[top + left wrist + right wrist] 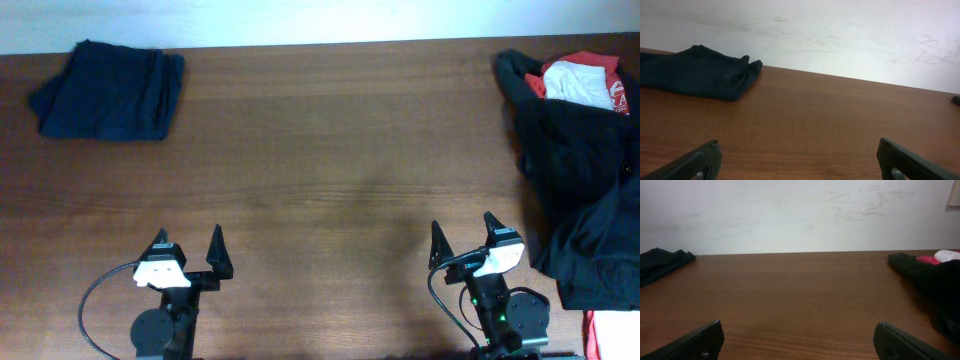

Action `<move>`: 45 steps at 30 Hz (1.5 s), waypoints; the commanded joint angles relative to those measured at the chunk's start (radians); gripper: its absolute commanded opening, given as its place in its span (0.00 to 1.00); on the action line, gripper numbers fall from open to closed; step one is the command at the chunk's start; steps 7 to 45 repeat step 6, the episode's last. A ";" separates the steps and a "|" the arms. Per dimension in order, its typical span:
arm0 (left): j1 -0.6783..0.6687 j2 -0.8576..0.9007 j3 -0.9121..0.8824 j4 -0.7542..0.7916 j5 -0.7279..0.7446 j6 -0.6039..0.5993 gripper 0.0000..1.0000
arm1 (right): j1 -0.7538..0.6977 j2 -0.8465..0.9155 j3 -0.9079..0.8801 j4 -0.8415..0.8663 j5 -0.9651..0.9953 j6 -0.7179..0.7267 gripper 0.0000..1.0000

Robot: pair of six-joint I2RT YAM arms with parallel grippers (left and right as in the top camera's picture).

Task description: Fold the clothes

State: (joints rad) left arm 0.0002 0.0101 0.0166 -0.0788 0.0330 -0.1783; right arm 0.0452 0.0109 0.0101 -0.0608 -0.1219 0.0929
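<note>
- My left end effector point(188, 238) is held well above the bench at its near edge, left of centre, pointing toward the far side. Its two fingers point(695, 162) are spread wide with only bare wood between them, and nothing is gripped.
- My right end effector point(463, 226) is also at the near edge, right of centre. It is likewise spread wide and gripping nothing; its wrist view shows open wood between the finger tips.
- The navy garment point(108, 90) lies folded in the far left corner of the bench, a compact, roughly rectangular bundle, well apart from both arms. In the left wrist view it lies flat on the wood, close under the pale wall point(840, 35).
- The black garment point(585, 190) is heaped loosely along the right edge, from the far right corner down to just beside the right arm. It is rumpled, not folded.
- The red-and-white garment point(585, 82) rests on the black one at the far end, touching it and partly tucked into its folds.
- A black cable point(95, 295) loops out from the left arm base.
</note>
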 commanded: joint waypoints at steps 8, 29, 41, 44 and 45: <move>-0.004 -0.005 -0.008 0.000 -0.004 0.016 0.99 | -0.007 -0.008 -0.005 -0.007 -0.002 -0.008 0.99; -0.004 -0.005 -0.008 0.000 -0.004 0.016 0.99 | -0.007 -0.008 -0.005 -0.007 -0.002 -0.008 0.99; -0.004 -0.005 -0.008 0.000 -0.004 0.016 0.99 | -0.007 -0.008 -0.005 -0.007 -0.002 -0.008 0.99; -0.004 -0.005 -0.008 0.000 -0.004 0.016 0.99 | -0.007 -0.008 -0.005 -0.007 -0.002 -0.008 0.99; -0.004 -0.005 -0.008 0.000 -0.004 0.016 0.99 | -0.007 -0.008 -0.005 -0.007 -0.002 -0.008 0.99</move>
